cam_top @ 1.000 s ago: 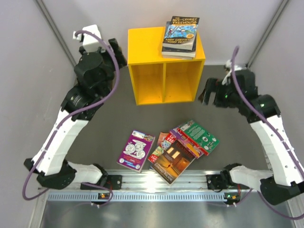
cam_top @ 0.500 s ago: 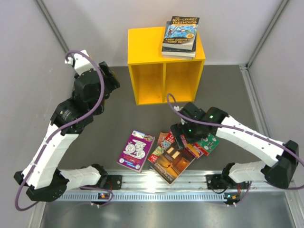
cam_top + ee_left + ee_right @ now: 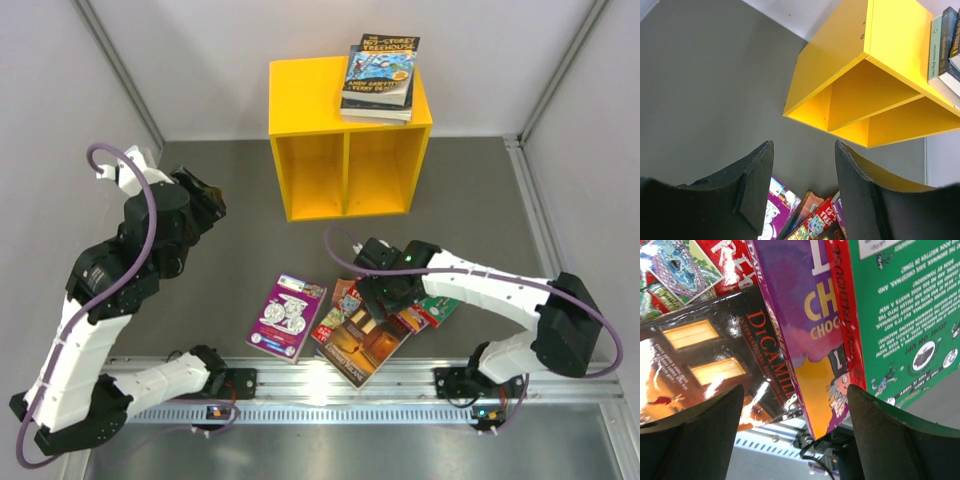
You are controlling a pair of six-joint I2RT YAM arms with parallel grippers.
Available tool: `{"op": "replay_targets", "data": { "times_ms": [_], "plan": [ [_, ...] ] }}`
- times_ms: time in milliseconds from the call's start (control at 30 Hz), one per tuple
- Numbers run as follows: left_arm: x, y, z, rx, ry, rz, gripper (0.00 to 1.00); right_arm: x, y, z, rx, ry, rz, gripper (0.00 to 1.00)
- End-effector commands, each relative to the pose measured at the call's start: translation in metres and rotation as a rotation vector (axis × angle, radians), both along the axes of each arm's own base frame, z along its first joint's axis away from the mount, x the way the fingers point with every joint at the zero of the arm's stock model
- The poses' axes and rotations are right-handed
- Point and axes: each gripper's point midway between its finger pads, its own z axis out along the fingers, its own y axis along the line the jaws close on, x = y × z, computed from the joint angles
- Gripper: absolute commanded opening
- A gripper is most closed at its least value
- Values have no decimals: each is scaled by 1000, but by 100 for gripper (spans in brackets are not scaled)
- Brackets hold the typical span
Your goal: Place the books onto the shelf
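At the back of the table (image 3: 240,255), near the rear wall, stands the yellow shelf (image 3: 345,160), with two square compartments side by side, open toward the arms. A stack of books (image 3: 380,72) lies flat on its top, toward the right-hand end, the uppermost cover blue and dark.

The other books lie near the front edge of the table, well apart from the shelf. A lone purple book (image 3: 287,317) lies flat by itself to the left. Just beside it is an overlapping heap: a dark brown book (image 3: 365,345) nearest the arms, a red book (image 3: 338,300) partly under it, and a green book (image 3: 442,303) at the right end. The right wrist view shows a purple Dahl book (image 3: 790,305) wedged between the brown and green covers, overlapping the brown one and partly under the green one.

Right gripper (image 3: 793,395): over the heap, jaws spread wide, nothing between them. The brown and purple Dahl covers fill the gap beneath. From either view it is unclear whether the fingers (image 3: 695,435) touch the covers.

Left gripper (image 3: 804,165): raised at the left side of the table, well clear of the shelf and the heap. Its jaws are moderately apart and hold nothing. Its camera looks toward the shelf's open front, with corners of the floor books at the bottom of its view.
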Motion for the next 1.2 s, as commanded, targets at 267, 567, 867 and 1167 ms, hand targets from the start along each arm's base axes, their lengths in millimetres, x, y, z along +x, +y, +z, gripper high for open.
{"op": "replay_targets", "data": {
  "times_ms": [267, 567, 867, 1167],
  "plan": [
    [-7, 3, -5, -29, 33, 13, 56, 16, -2, -39, -93, -125, -16, 68],
    [-4, -1, -8, -21, 48, 3, 56, 3, -8, -65, -132, -127, -13, 44],
    [0, -5, -6, 1, 45, -10, 56, 10, 0, -53, -140, -165, -12, 0],
    [8, -48, -1, -8, 46, -212, 61, 31, 39, 96, 163, -331, -50, 0]
  ]
}}
